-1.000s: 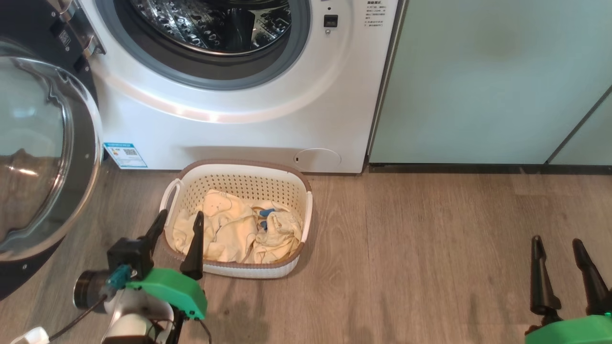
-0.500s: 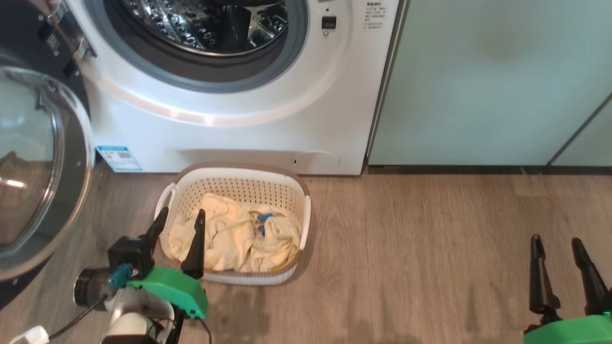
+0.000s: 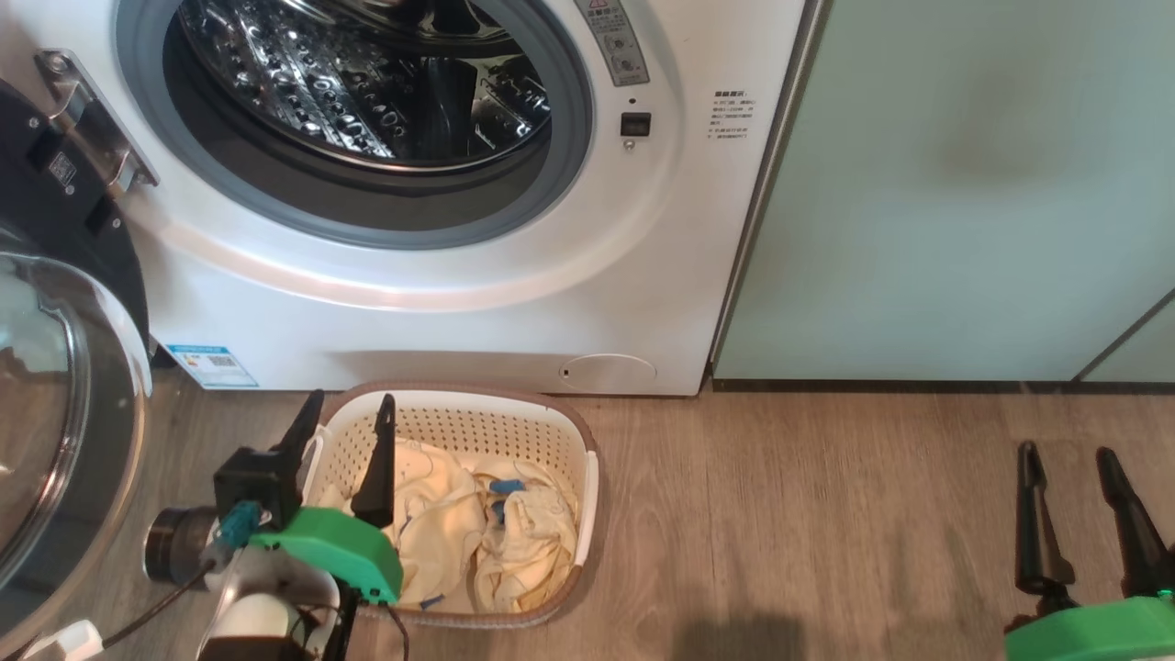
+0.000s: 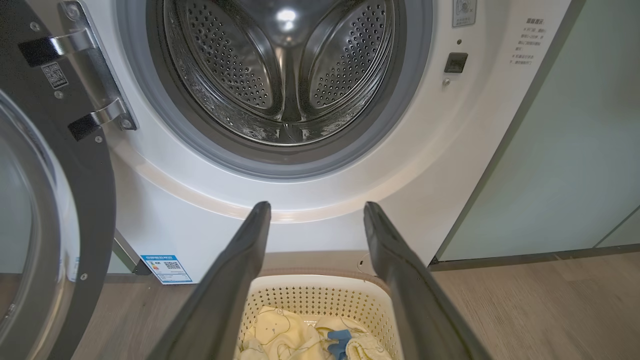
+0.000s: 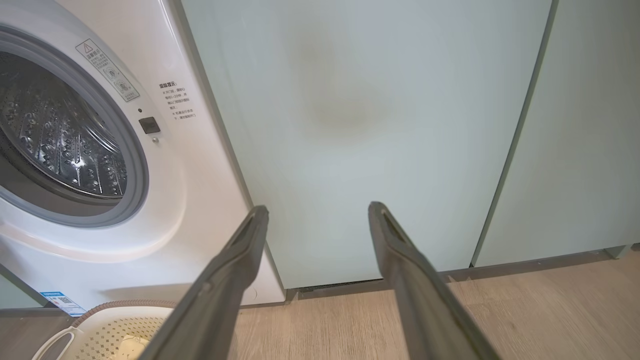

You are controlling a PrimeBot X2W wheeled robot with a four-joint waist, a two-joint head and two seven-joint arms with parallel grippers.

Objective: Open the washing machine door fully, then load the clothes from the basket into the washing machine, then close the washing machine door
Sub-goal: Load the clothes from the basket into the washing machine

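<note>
The left gripper [image 3: 352, 397] hangs with its 2 dark fingers spread wide and nothing between them, over the 9 o'clock side of the basket [image 3: 477, 424]. In the left wrist view the same gripper [image 4: 317, 205] looks along its parted fingers at the drum [image 4: 285, 70], with the basket [image 4: 320, 295] below it at 6 o'clock. The right gripper [image 3: 1067, 450] is also spread and empty, well apart from the basket at its 3 o'clock, above bare wooden floor [image 3: 780, 514]. In its own view this gripper [image 5: 318, 206] faces a pale green cabinet [image 5: 360, 125].

Since 1 second ago the whole head view has shifted, so the camera has moved rather than the things. More of the steel drum [image 3: 367, 83] now shows at 12 o'clock, and the basket sits lower in the picture. Both grippers have kept their spread and their places in the picture. The clothes [image 3: 514, 542] lie heaped in the basket as before, pale yellow with small blue parts.

The washing machine [image 3: 441, 321] stands behind the basket, its mouth uncovered. The washing machine door [image 3: 83, 441] is swung out at 9 o'clock, its glass bowl bulging toward the camera. The cabinet [image 3: 918, 202] stands just beside the machine at 3 o'clock.
</note>
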